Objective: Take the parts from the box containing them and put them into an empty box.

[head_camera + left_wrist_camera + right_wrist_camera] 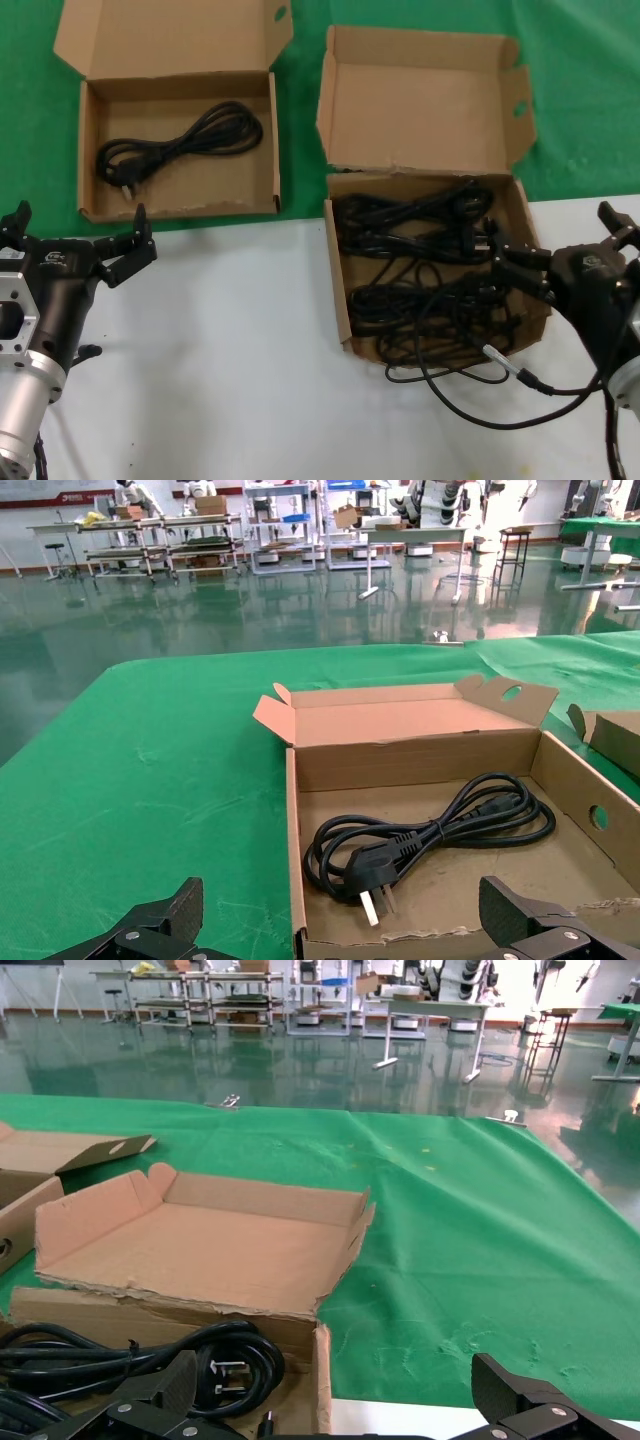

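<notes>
Grippers sit nearest the robot, both over the white table [230, 350]. Left gripper [75, 243] hovers just short of the wide shallow box [90, 150], fingers spread apart and holding nothing. Right gripper [568, 250] is at the right wall of the box with the torn front wall [340, 290], fingers also apart; nothing visibly gripped. That box holds several looped black power cords [420, 260]. A black lead with a silver connector [500, 372] trails out over its front onto the table. Farther out, on the green cloth [580, 90], the wide box contains one coiled cord [180, 145], plug toward the front. Both lids stand open at the far side.
</notes>
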`<action>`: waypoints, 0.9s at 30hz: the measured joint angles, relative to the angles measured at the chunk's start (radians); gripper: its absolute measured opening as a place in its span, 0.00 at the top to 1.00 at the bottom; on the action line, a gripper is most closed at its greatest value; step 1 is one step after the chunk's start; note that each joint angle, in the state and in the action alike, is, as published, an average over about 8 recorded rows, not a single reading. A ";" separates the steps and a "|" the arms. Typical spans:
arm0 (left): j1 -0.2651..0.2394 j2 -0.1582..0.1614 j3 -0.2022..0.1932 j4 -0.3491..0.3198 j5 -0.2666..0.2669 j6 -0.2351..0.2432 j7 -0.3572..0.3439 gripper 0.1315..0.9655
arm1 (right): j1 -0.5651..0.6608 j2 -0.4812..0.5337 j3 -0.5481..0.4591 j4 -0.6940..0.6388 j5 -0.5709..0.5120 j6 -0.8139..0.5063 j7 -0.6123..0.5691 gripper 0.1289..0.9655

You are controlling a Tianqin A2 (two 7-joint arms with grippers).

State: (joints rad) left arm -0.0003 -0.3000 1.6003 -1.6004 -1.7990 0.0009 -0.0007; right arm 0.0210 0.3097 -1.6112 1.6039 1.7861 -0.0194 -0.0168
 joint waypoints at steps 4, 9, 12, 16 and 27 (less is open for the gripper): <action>0.000 0.000 0.000 0.000 0.000 0.000 0.000 0.00 | 0.000 0.000 0.000 0.000 0.000 0.000 0.000 0.00; 0.000 0.000 0.000 0.000 0.000 0.000 0.000 0.00 | 0.000 0.000 0.000 0.000 0.000 0.000 0.000 0.00; 0.000 0.000 0.000 0.000 0.000 0.000 0.000 0.00 | 0.000 0.000 0.000 0.000 0.000 0.000 0.000 0.00; 0.000 0.000 0.000 0.000 0.000 0.000 0.000 0.00 | 0.000 0.000 0.000 0.000 0.000 0.000 0.000 0.00; 0.000 0.000 0.000 0.000 0.000 0.000 0.000 0.00 | 0.000 0.000 0.000 0.000 0.000 0.000 0.000 0.00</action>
State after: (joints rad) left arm -0.0003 -0.3000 1.6003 -1.6004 -1.7990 0.0009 -0.0007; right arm 0.0210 0.3097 -1.6112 1.6039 1.7861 -0.0194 -0.0168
